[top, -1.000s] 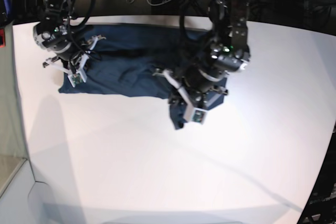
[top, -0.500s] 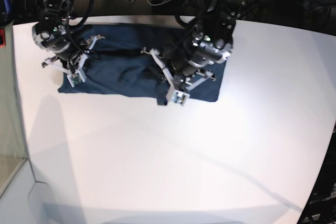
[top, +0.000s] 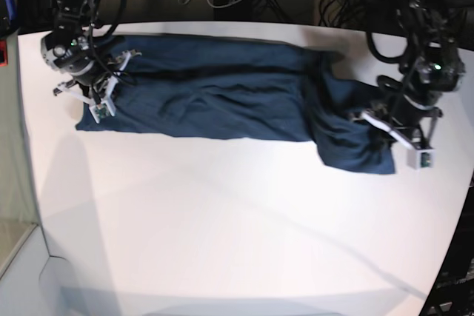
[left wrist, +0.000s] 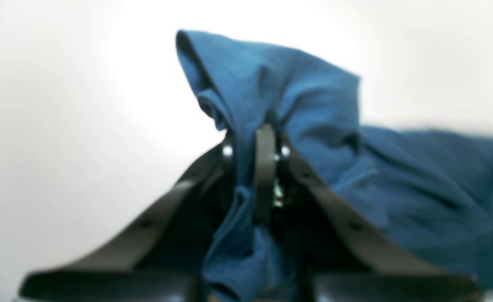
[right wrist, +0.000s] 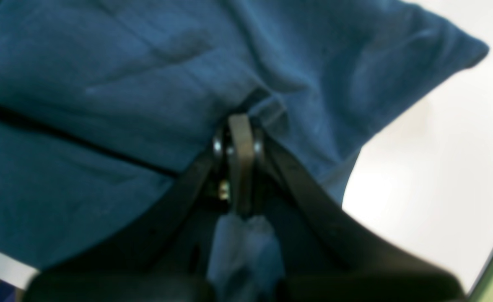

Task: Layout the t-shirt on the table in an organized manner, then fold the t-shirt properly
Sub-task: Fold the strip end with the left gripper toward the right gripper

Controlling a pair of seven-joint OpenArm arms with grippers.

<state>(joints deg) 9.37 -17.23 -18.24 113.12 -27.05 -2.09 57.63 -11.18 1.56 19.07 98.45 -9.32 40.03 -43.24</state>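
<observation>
The t-shirt (top: 222, 90) lies stretched sideways across the table's (top: 222, 220) far half.

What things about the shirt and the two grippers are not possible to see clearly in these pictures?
- Base view: the left gripper fingertips are hidden among the t-shirt folds.
- Base view: the right gripper is too small to show how it pinches the cloth.
- Left wrist view: blurred; the cloth bunch partly hides the fingertips.
- Right wrist view: the shirt fills the frame, cut off at the edges.
- No view shows the neck label or sleeves clearly.
</observation>
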